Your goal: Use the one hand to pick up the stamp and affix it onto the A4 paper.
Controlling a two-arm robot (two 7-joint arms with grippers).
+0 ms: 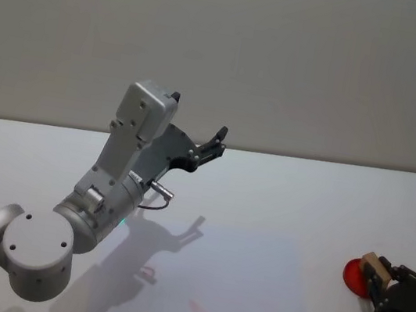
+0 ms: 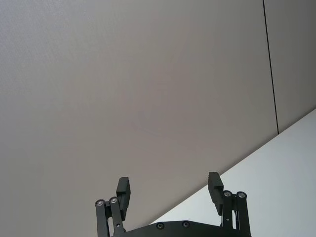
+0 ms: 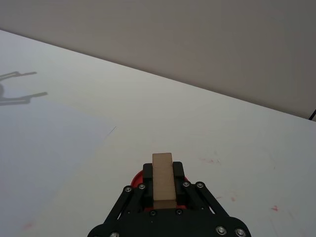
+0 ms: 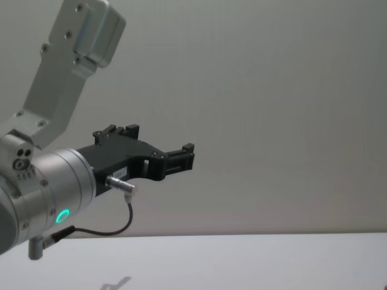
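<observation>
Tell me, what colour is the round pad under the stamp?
Red. The round pad lies under the stamp held by the right hand, clearest in the head view.

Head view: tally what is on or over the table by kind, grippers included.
Grippers: 2 (left gripper raised and open; right gripper shut on the stamp)
Wooden stamp: 1
Red ink pad under the stamp: 1
A4 paper: 1
Total: 5

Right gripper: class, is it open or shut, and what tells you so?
Shut on the stamp: the right gripper has its fingers pressed against both sides of the wooden block, above the red ink pad.
</observation>
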